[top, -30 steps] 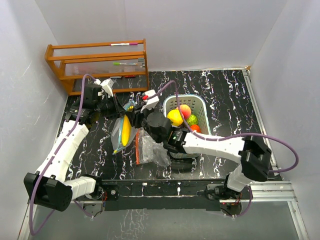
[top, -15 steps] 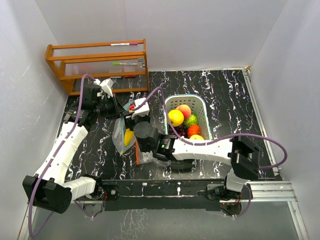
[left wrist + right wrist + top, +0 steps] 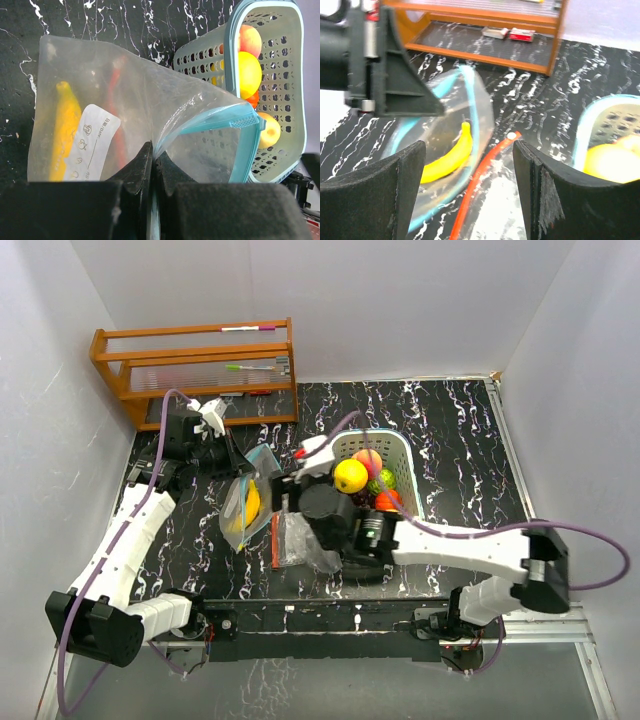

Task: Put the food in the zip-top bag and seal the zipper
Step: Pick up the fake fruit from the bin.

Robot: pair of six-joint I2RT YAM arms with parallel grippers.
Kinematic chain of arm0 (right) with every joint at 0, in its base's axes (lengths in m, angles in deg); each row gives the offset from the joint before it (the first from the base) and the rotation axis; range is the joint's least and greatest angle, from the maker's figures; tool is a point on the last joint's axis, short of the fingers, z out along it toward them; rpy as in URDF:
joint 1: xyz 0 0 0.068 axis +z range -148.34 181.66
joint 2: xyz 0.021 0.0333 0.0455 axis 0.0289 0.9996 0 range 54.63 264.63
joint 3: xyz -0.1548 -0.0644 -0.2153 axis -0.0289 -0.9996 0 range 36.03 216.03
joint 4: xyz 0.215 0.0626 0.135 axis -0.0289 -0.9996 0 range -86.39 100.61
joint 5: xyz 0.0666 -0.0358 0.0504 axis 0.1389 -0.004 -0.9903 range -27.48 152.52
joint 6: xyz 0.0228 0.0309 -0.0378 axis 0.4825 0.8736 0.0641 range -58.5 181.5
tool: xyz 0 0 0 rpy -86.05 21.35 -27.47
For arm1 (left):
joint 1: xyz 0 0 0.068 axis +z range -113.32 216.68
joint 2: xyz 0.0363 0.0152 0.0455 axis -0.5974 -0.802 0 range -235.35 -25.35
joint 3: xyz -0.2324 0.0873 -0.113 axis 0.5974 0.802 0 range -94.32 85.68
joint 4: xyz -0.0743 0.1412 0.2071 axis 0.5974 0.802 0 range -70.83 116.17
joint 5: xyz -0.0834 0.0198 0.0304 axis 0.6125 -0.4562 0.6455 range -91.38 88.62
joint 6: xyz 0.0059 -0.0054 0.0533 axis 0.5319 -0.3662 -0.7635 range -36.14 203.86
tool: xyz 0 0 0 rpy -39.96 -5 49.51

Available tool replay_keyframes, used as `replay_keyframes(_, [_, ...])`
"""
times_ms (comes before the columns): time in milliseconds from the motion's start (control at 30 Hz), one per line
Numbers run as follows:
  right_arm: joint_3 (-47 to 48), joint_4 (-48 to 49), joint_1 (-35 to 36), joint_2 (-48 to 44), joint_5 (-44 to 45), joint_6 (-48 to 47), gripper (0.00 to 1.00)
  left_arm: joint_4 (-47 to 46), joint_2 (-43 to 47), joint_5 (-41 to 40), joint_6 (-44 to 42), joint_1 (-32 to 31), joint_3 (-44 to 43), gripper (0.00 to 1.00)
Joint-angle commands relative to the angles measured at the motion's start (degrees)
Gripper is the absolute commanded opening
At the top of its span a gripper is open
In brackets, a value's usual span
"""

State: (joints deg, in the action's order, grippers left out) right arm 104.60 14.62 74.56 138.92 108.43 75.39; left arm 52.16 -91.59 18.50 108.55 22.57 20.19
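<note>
A clear zip-top bag (image 3: 247, 502) with a teal zipper rim (image 3: 240, 125) hangs open from my left gripper (image 3: 154, 156), which is shut on its edge. A yellow banana (image 3: 451, 156) lies inside it, also seen in the left wrist view (image 3: 65, 127). My right gripper (image 3: 469, 149) is open and empty, just right of the bag's mouth (image 3: 283, 490). More food sits in the teal basket (image 3: 402, 455): a yellow round fruit (image 3: 350, 475), a peach-coloured one (image 3: 370, 458), a green one (image 3: 385, 480) and an orange-red one (image 3: 388, 499).
A second clear bag with a red zipper strip (image 3: 485, 172) lies flat on the black marbled table (image 3: 460, 440), beside the held bag. A wooden rack (image 3: 200, 365) stands at the back left. White walls close in the left, back and right sides.
My right gripper has opened, let the banana go into the bag and drawn back to the right. The left gripper has kept its hold on the bag's edge.
</note>
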Motion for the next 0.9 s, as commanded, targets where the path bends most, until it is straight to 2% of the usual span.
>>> replay_keyframes(0, [-3.91,-11.09,-5.09,-10.27,4.33,12.64,0.73,-0.28,0.75,0.08,-0.34,-0.17,-0.76,0.00])
replay_keyframes(67, [-5.87,-17.25,-10.46,-13.18,1.33,17.96,0.73,-0.21,0.67,0.00,-0.43,-0.17,-0.73,0.00])
replay_keyframes(200, [-9.49,-20.09,-19.86,-15.99,-8.63,17.13,0.79,-0.38,0.67,-0.07,-0.43,-0.19,-0.28,0.00])
replay_keyframes(267, [-9.06,-21.81,-22.62,-14.91,-10.93,15.30,0.85,-0.45,0.54,0.00,-0.47,-0.14,-0.25,0.00])
replay_keyframes(333, [-7.74,-23.69,-23.84,-12.83,-11.85,13.26,0.97,-0.39,0.53,0.05,-0.52,-0.21,-0.33,0.00])
replay_keyframes(367, [-6.92,-24.83,-24.54,-11.48,-12.11,13.11,0.98,-0.46,0.57,0.07,-0.52,-0.22,-0.26,0.00])
replay_keyframes(467, [-4.80,-26.78,-26.87,-8.32,-14.46,14.23,0.98,-0.65,0.61,0.11,-0.52,-0.23,0.05,0.00])
replay_keyframes(700, [-3.65,-28.99,-31.08,-2.84,-15.10,24.93,0.98,-0.83,1.20,0.67,-0.73,-0.21,0.70,0.00])
replay_keyframes(867, [-2.75,-27.55,-31.83,0.47,-19.81,25.28,0.98,-1.04,1.29,0.85,-0.87,-0.17,1.02,0.00])
